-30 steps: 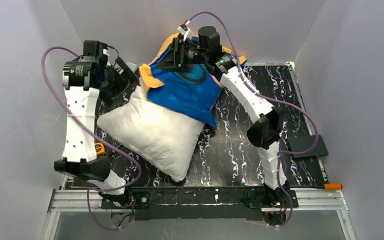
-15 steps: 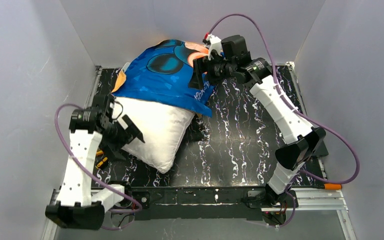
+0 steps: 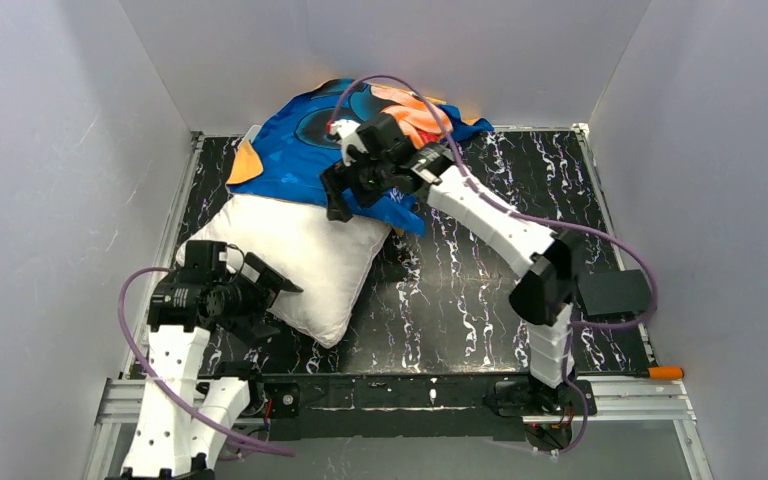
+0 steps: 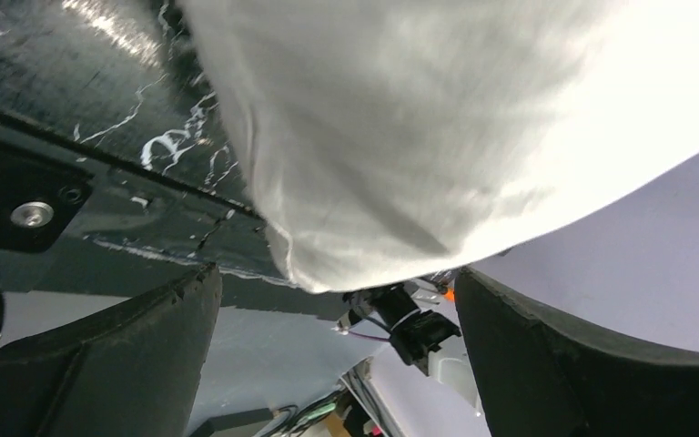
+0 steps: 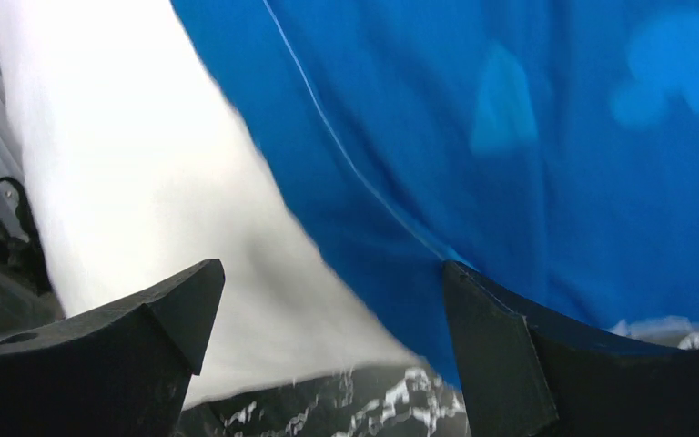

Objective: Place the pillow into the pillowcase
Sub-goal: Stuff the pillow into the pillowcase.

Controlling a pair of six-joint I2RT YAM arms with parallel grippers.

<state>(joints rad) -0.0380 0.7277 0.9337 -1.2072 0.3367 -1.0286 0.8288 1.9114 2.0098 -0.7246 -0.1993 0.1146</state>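
The white pillow (image 3: 305,262) lies slantwise on the black marbled surface (image 3: 480,300), its far end covered by the blue pillowcase (image 3: 295,165), whose orange flap shows at the back wall; its near half is bare. The left claw (image 3: 272,303) stands wide open at the pillow's near-left edge, gripping nothing. The right claw (image 3: 345,200), also spread wide and empty, hangs over the line where blue cloth meets white.

Robot test cell of laboratory type, as indicated by plain grey partition walls (image 3: 50,150) closed around a black marbled tabletop (image 3: 480,300) — an aluminium rail (image 3: 630,400) along its near edge, and purple cabling (image 3: 390,78).
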